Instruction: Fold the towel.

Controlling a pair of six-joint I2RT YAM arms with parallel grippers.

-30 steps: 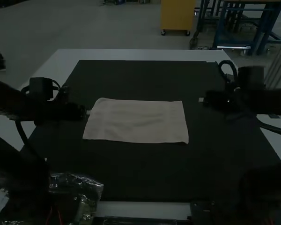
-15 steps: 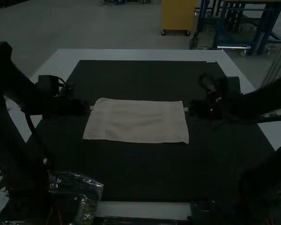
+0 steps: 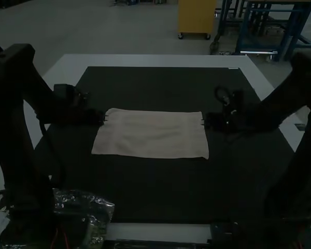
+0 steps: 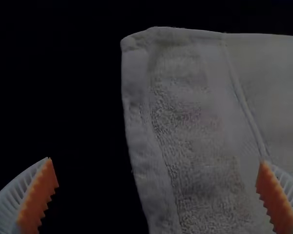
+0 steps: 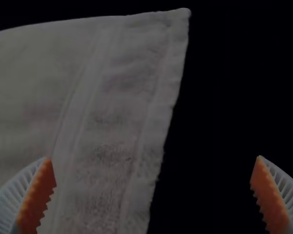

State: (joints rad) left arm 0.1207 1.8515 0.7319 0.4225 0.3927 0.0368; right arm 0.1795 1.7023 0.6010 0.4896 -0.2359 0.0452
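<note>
The white table has a dark, matt, near-black mat over most of its top. The left arm and right arm, both dark, stand at either side.

Between them, near the middle of the mat, the towel lies spread flat, a pale greyish-beige rectangle with soft, shallow creases. Its long axis runs left to right across the table, with a short end facing each arm. The far left corner is rounded; the near right one comes to a small point.

A crumpled, shiny, see-through plastic bag sits at the table's near left.

The left gripper is at the towel's left end, towards the far corner, its fingers wide apart; the right gripper is open too, at the right end. In the wrist views, each towel edge runs between the spread fingers, one finger over cloth, the other over the mat.

Each end has a fuzzy, looped band, bordered by a smoother woven strip. The fingers are white and ribbed, with orange sawtooth pads. Narrowest is the stitched hem, slightly wavy.
</note>
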